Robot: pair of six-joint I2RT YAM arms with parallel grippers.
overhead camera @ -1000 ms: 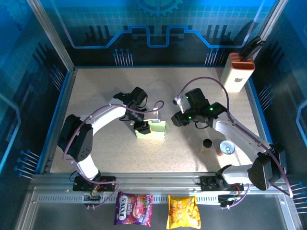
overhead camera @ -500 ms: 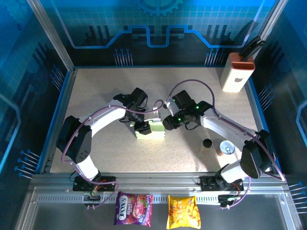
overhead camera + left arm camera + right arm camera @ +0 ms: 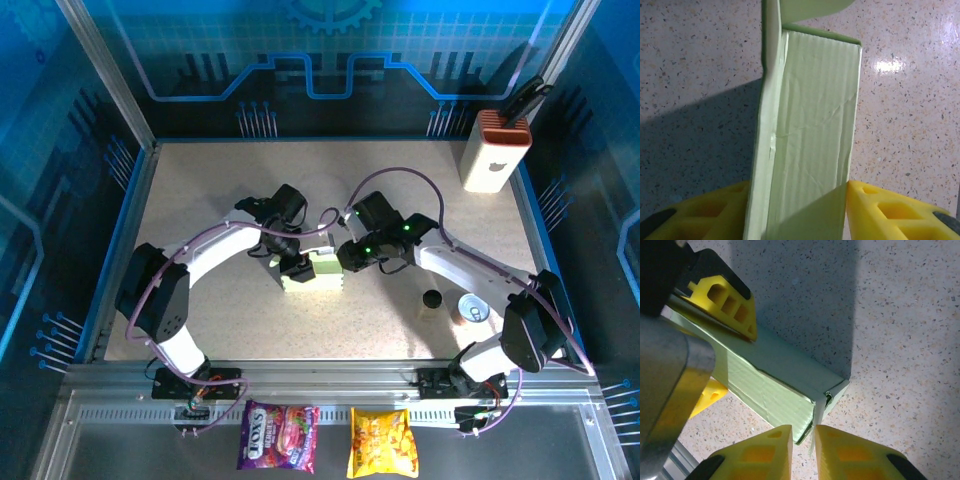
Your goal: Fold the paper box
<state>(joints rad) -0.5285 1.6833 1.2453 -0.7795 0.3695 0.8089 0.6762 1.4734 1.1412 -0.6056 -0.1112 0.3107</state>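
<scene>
paper box [image 3: 322, 271] flanked, far table [image 3: 200, 180] seemingly free

Legible as "FOX'S" in white lettering on the purple snack packet [image 3: 279, 436] at the near edge, with print on the yellow packet [image 3: 383, 443] beside it too small to read.

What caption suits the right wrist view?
Right gripper closing on a corner of the paper box; left gripper clamping the far end.

We see a speckled beige bench [image 3: 200, 190]. On it sit a pale green paper box [image 3: 318, 270] near the middle, a white block with an orange top [image 3: 493, 152] far right, and a small dark cup [image 3: 432, 299] beside a can [image 3: 473, 308].
</scene>
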